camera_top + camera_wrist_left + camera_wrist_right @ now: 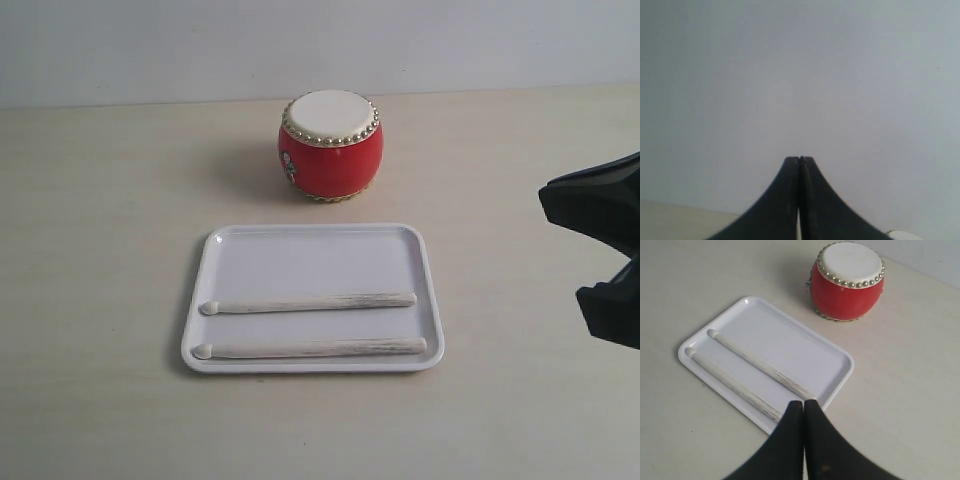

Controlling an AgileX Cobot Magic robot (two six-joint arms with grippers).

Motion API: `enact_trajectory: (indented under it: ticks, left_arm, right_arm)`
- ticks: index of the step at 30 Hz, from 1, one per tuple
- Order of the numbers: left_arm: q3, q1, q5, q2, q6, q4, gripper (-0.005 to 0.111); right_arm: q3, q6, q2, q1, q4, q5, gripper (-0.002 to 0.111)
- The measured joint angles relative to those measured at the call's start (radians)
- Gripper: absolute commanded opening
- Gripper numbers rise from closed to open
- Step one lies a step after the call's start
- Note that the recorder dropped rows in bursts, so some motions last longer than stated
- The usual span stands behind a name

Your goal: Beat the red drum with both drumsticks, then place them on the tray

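The red drum (330,150) with its cream skin and gold studs stands upright on the table behind the white tray (310,255). Both drumsticks lie side by side across the tray, the farther one (310,301) and the nearer one (312,348), with their rounded tips to the left. My right gripper (803,402) is shut and empty, hovering off to the right of the tray, pointing toward the sticks' butt ends (805,390). The drum (847,285) lies beyond it. My left gripper (799,159) is shut and empty, facing a plain pale wall, and no task object is near it.
The right arm's black end (600,210) juts in at the right edge of the exterior view, apart from the tray. Pale tabletop (100,250) surrounds the tray and drum, and a light wall (150,50) runs along the back.
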Motion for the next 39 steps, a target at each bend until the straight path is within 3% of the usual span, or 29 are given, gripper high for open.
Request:
enact_trajectory:
  ticks: [2, 7, 10, 12, 18, 28, 33, 39]
  left_arm:
    - [0.0, 0.0, 0.026, 0.0, -0.053, 0.121, 0.0]
    - [0.037, 0.0, 0.141, 0.0, -0.564, 0.87, 0.0]
    - [0.112, 0.0, 0.074, 0.0, -0.883, 1.218, 0.0]
    - [0.167, 0.0, 0.007, 0.0, -0.986, 1.33, 0.0]
    - [0.194, 0.0, -0.001, 0.0, -1.062, 1.427, 0.0]
    - [0.194, 0.0, -0.012, 0.0, -1.144, 1.366, 0.0]
    - [0.194, 0.0, -0.001, 0.0, -1.281, 1.448, 0.0]
    - [0.194, 0.0, 0.003, 0.0, -1.324, 1.48, 0.0]
  right_arm:
    - [0.0, 0.0, 0.0, 0.0, 0.002, 0.0, 0.0]
    - [0.0, 0.0, 0.0, 0.0, 0.002, 0.0, 0.0]
    - [0.0, 0.0, 0.0, 0.0, 0.002, 0.0, 0.0]
    - [0.0, 0.0, 0.0, 0.0, 0.002, 0.0, 0.0]
    - [0.0, 0.0, 0.0, 0.0, 0.006, 0.0, 0.0]
    - [0.0, 0.0, 0.0, 0.0, 0.006, 0.0, 0.0]
    - [0.0, 0.0, 0.0, 0.0, 0.006, 0.0, 0.0]
    - [0.0, 0.0, 0.0, 0.0, 0.006, 0.0, 0.0]
